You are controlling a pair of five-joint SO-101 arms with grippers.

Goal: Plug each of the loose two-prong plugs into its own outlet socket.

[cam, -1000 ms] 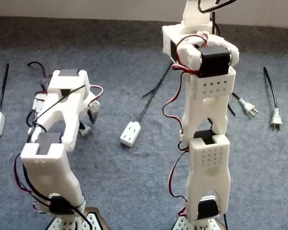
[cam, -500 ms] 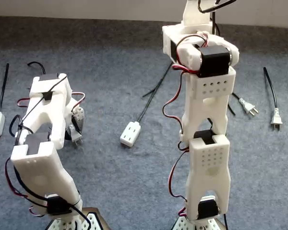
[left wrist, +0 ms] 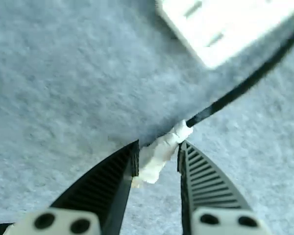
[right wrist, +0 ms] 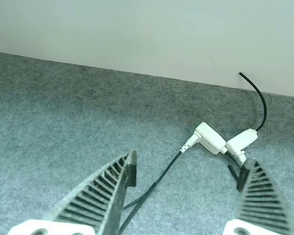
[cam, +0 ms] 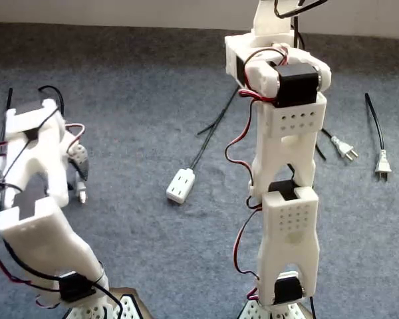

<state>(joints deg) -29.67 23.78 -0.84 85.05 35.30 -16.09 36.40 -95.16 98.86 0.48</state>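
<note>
Clamped tight between the jaws of the left gripper (left wrist: 158, 149): a white plug (left wrist: 154, 161), black cord (left wrist: 245, 85) running off over the grey carpet (cam: 139, 100), near a white outlet socket (left wrist: 220, 24). Raised toward the far wall, the right gripper (right wrist: 188, 166), jaws wide apart and bare. Beyond it, possibly a joined plug and socket (right wrist: 210, 138). Mid-floor, a second outlet socket (cam: 181, 185); well right of it, a loose plug (cam: 348, 151) near a second loose plug (cam: 383, 164).
</note>
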